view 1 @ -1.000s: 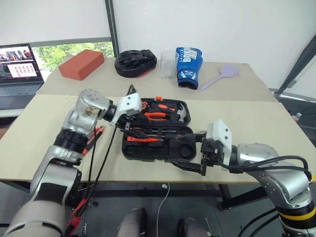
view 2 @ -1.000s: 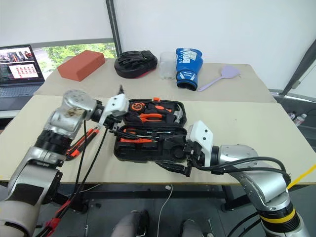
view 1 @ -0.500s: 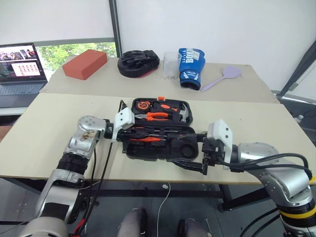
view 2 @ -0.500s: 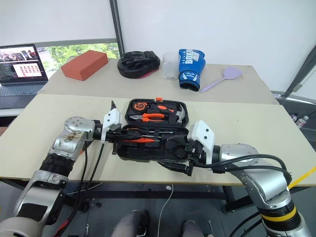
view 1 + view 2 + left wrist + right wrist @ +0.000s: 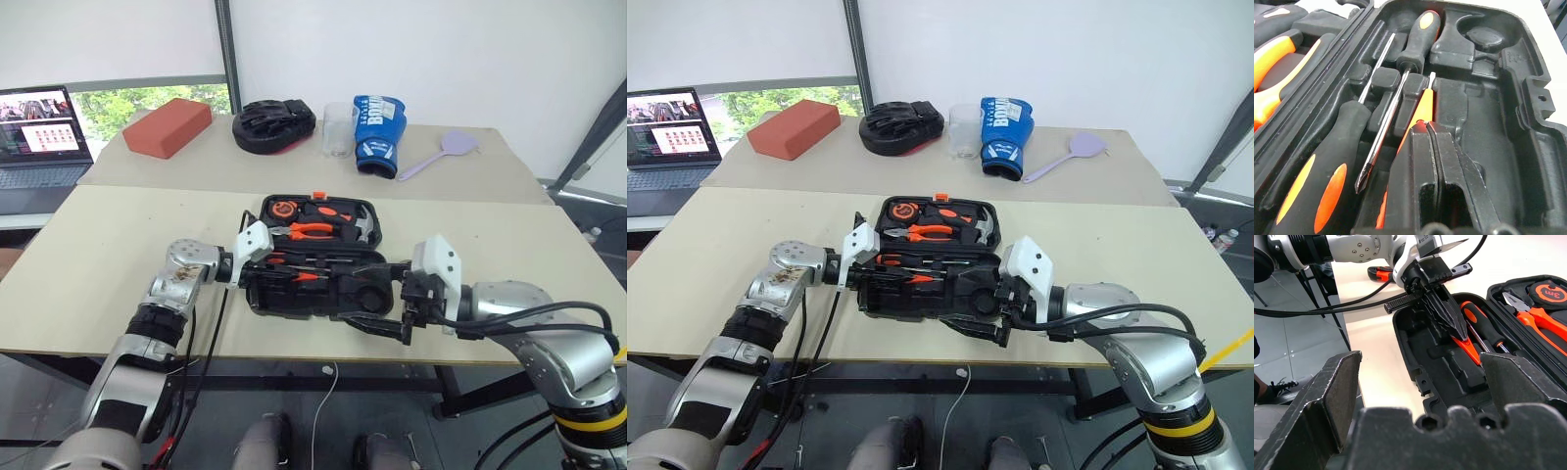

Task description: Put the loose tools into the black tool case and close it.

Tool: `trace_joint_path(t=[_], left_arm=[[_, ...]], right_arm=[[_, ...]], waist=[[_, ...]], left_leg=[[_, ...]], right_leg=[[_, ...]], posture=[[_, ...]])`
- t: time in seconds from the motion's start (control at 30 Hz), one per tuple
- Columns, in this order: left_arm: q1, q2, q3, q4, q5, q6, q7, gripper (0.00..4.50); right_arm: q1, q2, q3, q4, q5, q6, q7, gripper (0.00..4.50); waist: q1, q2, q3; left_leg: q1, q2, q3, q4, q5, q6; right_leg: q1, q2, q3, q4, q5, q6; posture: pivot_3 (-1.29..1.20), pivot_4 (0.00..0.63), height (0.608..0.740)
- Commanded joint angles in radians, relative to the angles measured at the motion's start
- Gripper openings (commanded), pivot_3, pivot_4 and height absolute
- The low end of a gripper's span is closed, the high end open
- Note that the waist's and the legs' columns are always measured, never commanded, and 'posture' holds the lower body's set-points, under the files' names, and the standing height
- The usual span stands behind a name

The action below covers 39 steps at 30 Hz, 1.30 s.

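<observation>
Left gripper [image 5: 1452,325] had dropped into open black tool case [image 5: 387,294] at near table [image 5: 88,255] centre, fingers pinched together over slim orange tester screwdriver [image 5: 1418,115]. Right gripper [image 5: 377,318] stood wide. Blue glove [image 5: 375,132] lettering readable.

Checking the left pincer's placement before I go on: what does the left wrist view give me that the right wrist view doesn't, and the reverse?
Left wrist view: the two screwdrivers' metal tips up close. Right wrist view: the tape measure, and the utility knife out on the table. Both: the shut left pincer at the orange tester in the black case.
</observation>
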Motion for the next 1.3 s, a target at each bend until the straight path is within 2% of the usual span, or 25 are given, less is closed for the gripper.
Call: trace_joint_path(t=[0.03,0.2,0.63,0.9,1.03,1.13,1.23,1.3], left_arm=[[-0.007,0.002,0.000,0.043,0.021,-0.013,0.017,0.07],[-0.011,-0.004,0.005,0.092,0.027,-0.019,0.034,0.07],[0.094,0.018,-0.059,0.032,0.094,-0.076,0.045,0.07],[0.052,0.014,-0.038,0.086,0.068,0.025,0.072,0.07],[0.073,0.037,-0.019,0.032,0.045,0.067,0.058,0.07],[0.131,0.086,0.036,-0.110,-0.009,0.112,0.050,0.07],[0.205,0.154,0.170,-0.314,-0.118,0.241,0.092,0.76],[0.285,0.208,0.296,-0.467,-0.193,0.340,0.145,1.62]], right_arm=[[-0.010,-0.008,-0.034,-0.027,0.023,0.005,-0.005,4.50],[-0.015,-0.008,-0.031,-0.023,0.023,0.004,-0.001,4.50],[-0.043,-0.005,-0.018,0.000,0.023,-0.001,0.008,4.50],[-0.046,0.000,-0.013,0.000,0.028,-0.001,0.005,4.50],[-0.060,0.006,-0.001,0.008,0.024,-0.005,0.009,4.50],[-0.098,0.018,0.023,0.036,0.011,-0.017,0.022,4.50],[-0.156,0.041,0.052,0.088,-0.005,-0.032,0.040,4.50],[-0.199,0.068,0.065,0.125,-0.001,-0.031,0.054,4.50]], waist=[[-0.001,0.000,0.000],[-0.005,0.000,0.000],[-0.009,0.008,-0.005],[-0.008,0.013,-0.008],[-0.009,0.015,-0.010],[-0.022,0.015,-0.010],[-0.042,0.015,-0.010],[-0.050,0.015,-0.009]], left_leg=[[0.000,0.000,0.000,0.000,0.000,0.000],[0.000,0.000,0.000,0.000,0.000,0.000],[0.002,0.000,0.000,-0.001,-0.001,0.001],[0.014,0.000,0.002,-0.007,-0.001,0.000],[0.014,0.000,0.002,-0.008,-0.001,0.000],[0.015,0.000,0.003,-0.009,-0.001,0.000],[0.015,0.001,0.003,-0.011,-0.002,-0.001],[0.014,0.002,0.003,-0.011,-0.002,-0.002]], right_leg=[[0.000,0.000,0.000,0.000,0.000,0.000],[0.000,0.000,0.000,0.000,0.000,0.000],[0.002,0.000,0.000,-0.001,0.000,0.000],[0.014,-0.001,0.001,-0.005,-0.007,0.002],[0.013,-0.001,0.002,-0.006,-0.008,0.002],[0.012,-0.001,0.002,-0.006,-0.008,0.001],[0.011,-0.001,0.002,-0.005,-0.008,-0.001],[0.010,0.000,0.002,-0.004,-0.008,-0.003]], posture=[[0.00,0.150,0.718],[0.00,0.150,0.718],[0.00,0.150,0.718],[0.00,0.150,0.718],[0.00,0.150,0.718],[0.00,0.150,0.718],[0.00,0.150,0.718],[0.00,0.150,0.718]])
